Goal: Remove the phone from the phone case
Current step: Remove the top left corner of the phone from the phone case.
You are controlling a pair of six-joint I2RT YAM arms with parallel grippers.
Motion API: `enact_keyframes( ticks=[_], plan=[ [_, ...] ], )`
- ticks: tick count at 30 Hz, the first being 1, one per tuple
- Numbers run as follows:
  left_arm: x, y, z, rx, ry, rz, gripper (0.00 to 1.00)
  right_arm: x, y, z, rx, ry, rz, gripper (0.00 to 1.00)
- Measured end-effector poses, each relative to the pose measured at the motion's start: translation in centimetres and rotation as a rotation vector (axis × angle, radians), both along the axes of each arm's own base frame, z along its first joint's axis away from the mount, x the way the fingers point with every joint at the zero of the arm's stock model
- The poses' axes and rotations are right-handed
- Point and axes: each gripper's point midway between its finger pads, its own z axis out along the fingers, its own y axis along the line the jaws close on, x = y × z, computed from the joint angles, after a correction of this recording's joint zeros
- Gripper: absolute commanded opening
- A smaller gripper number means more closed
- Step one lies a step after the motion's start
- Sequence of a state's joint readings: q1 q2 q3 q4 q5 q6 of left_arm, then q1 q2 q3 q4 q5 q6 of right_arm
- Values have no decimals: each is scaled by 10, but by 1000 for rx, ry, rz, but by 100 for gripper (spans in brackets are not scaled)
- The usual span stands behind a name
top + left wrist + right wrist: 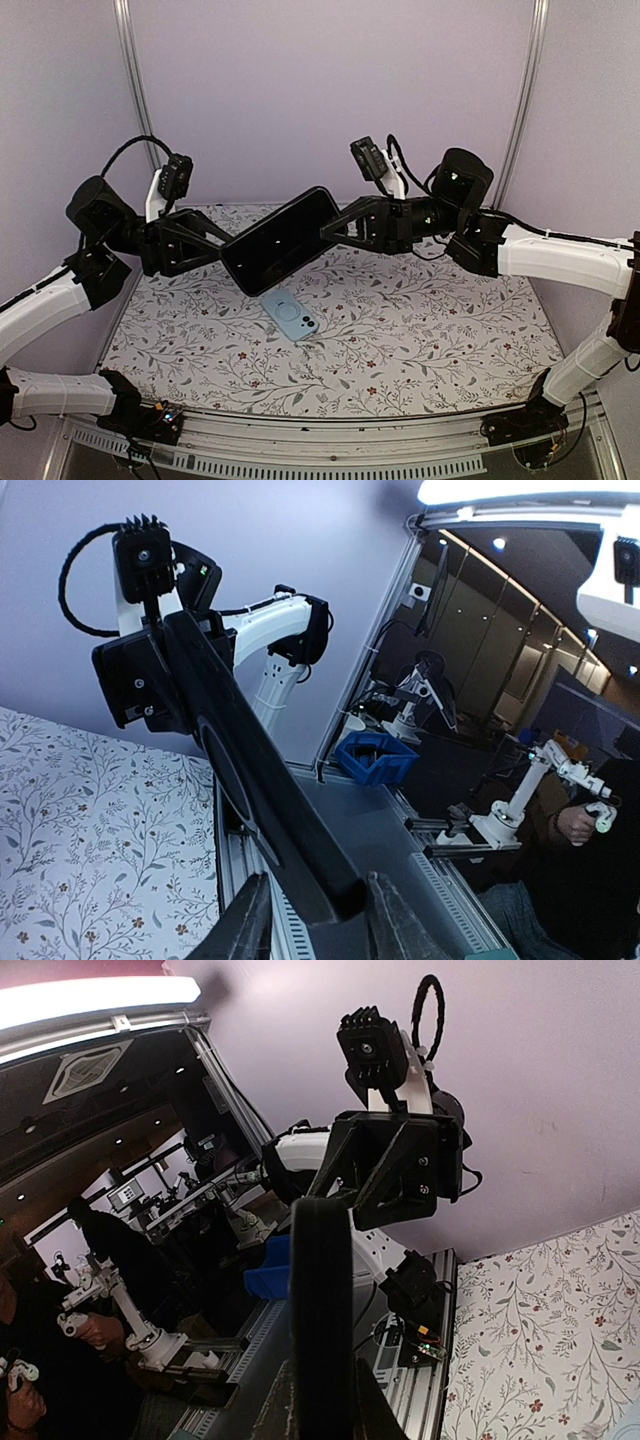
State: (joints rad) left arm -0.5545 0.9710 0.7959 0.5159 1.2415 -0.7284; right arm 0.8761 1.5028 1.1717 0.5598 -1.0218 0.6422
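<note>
My right gripper (328, 232) is clenched on one end of the black phone (280, 242), which hangs tilted in the air above the floral table (450, 320). My left gripper (222, 248) brackets the opposite end, fingers (250, 925) flanking both faces; I cannot tell whether they press on it. The pale blue phone case (292, 315) lies flat on the table just beneath, apart from the phone.

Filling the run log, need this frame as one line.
left gripper: part open around black slab | right gripper: shut on black slab | black slab: midair between arms | light blue piece: flat on table below
</note>
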Motion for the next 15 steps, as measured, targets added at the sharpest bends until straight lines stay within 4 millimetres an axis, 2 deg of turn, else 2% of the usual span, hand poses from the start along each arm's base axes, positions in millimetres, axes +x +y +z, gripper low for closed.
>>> enact_keyframes(
  ticks=[4,9,13,15],
  plan=[
    [-2,-1,0,2,-1,-10,40,-1,0,0,-3,-4,5,0],
    [-4,-3,-2,5,5,-19,40,3,2,-3,-16,3,-19,0],
    [-4,-3,-2,7,7,-19,32,4,2,-5,-17,-4,-24,0],
    [-4,-3,-2,8,10,-19,25,4,2,-5,-16,-8,-24,0]
  ],
)
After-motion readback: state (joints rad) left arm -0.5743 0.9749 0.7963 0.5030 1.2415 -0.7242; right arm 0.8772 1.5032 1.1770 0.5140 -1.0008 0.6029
